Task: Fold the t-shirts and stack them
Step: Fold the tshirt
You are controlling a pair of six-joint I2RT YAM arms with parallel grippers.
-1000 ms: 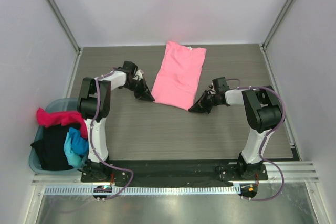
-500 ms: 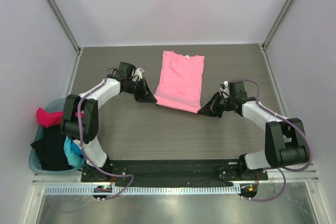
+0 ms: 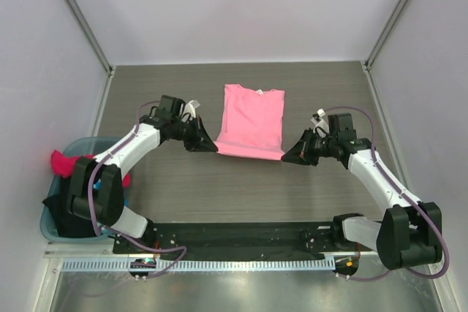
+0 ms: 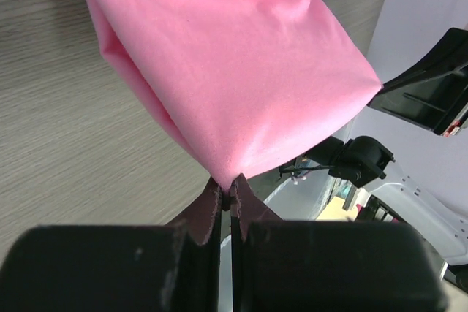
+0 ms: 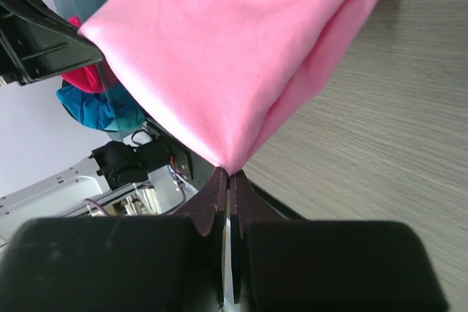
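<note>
A light pink t-shirt (image 3: pixel 251 120) lies folded lengthwise in the middle of the table, its collar toward the back. My left gripper (image 3: pixel 214 148) is shut on its near left corner; in the left wrist view the pink t-shirt (image 4: pixel 227 71) runs up from the pinched tips of the left gripper (image 4: pixel 226 183). On the other side my right gripper (image 3: pixel 286 157) is shut on the near right corner, and the pink t-shirt (image 5: pixel 241 56) hangs from the right gripper (image 5: pixel 228 174) in its wrist view. Magenta, black and bright blue t-shirts (image 3: pixel 77 184) sit in the basket.
A teal plastic basket (image 3: pixel 53 226) stands off the table's left edge beside the left arm's base. Grey walls and metal posts enclose the table on three sides. A black base rail (image 3: pixel 241 235) runs along the near edge.
Both arms have risen, lifting the pink t-shirt's near edge with them. The shirt has turned from slanted to square with the table.
</note>
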